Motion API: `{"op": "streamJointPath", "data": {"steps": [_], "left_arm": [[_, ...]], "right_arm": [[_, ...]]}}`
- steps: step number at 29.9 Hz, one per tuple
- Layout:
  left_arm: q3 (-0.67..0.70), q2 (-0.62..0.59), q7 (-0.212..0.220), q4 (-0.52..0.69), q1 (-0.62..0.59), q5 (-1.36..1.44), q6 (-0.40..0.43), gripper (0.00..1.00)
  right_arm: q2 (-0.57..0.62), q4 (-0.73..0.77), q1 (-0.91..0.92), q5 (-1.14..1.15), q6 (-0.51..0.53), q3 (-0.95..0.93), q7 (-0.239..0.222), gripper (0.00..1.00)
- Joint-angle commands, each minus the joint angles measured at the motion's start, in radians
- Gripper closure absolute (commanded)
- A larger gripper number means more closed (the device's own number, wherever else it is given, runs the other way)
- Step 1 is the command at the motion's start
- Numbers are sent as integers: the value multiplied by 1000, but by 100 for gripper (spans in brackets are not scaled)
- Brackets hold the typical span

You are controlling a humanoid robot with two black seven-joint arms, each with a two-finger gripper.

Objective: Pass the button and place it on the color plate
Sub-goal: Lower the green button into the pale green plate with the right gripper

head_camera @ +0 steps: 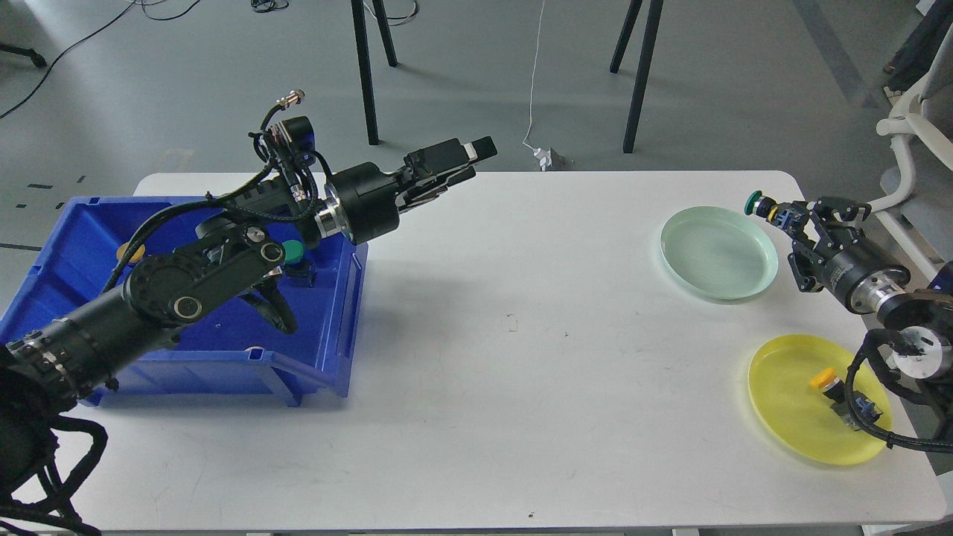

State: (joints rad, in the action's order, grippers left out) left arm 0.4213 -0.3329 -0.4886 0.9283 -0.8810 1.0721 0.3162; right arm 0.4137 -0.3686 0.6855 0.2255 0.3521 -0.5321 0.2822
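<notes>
My right gripper (791, 216) is shut on a green-capped button (756, 202) and holds it in the air just past the right rim of the pale green plate (715, 253). The yellow plate (782, 398) lies nearer the front right and has a yellow-capped button (823, 379) on it. My left gripper (456, 165) is open and empty, raised above the table's far edge, to the right of the blue bin (327, 350). In the bin I see another green button (292, 251) and a yellow one (132, 253), partly hidden by my left arm.
The two plates sit at the table's right end, close to its edge. A white chair (912, 141) stands just beyond the right side. Table legs and a hanging cable (533, 82) are behind the far edge.
</notes>
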Motion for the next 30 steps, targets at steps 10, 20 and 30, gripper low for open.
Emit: {"op": "streamJointPath", "data": {"steps": [10,20,30], "left_arm": [[1,0,0,0,0,0,0,21],[1,0,0,0,2,0,1,21],[1,0,0,-2,0,0,0,20]], "right_arm": [[-95,139,42,2,-53,77,-9,97],[-108,139,42,2,-56,92,-11,75],[-116,137,42,-5,-61,86,-11,51]]}}
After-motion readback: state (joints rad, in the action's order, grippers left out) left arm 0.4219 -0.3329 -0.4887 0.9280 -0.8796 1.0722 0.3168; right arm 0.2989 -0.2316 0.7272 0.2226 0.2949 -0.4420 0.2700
